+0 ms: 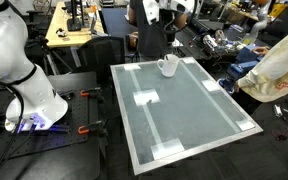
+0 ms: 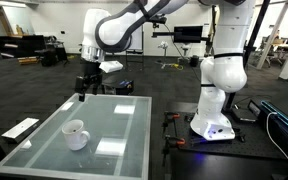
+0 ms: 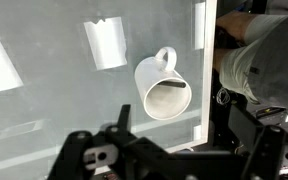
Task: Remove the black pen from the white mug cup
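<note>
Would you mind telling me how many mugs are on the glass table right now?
1. The white mug cup sits near a table edge, black pen inside; none appears hidden.

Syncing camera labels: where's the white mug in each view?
Exterior view: white mug top centre, near the far edge of the table.
Exterior view: white mug lower left.
Wrist view: white mug centre, handle upward.
Shared landmark: white tape patches on the table.
</note>
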Tool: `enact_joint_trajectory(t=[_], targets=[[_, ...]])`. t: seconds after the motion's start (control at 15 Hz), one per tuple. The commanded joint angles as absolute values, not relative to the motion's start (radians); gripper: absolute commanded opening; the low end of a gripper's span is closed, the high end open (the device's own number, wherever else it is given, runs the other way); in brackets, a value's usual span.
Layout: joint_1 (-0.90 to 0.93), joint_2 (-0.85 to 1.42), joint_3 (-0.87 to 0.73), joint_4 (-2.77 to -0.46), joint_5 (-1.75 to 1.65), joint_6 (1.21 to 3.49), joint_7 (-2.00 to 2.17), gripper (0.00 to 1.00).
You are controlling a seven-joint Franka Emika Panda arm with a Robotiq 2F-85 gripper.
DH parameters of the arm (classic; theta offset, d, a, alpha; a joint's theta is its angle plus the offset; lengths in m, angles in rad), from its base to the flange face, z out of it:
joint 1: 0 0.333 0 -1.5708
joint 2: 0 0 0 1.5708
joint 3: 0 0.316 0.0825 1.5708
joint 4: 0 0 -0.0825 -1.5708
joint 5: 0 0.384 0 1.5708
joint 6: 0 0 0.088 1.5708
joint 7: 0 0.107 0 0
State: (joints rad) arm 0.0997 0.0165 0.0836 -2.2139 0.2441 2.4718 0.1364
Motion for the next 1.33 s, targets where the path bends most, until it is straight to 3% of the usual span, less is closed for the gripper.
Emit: enact_joint_trajectory(t=[0.0, 1.27], targets=[[0.097, 0.051, 0.086, -2.178, 0.251, 2.464, 0.220, 1.00], [0.154, 0.316, 0.058, -1.956, 0.140, 2.369, 0.558, 1.00]])
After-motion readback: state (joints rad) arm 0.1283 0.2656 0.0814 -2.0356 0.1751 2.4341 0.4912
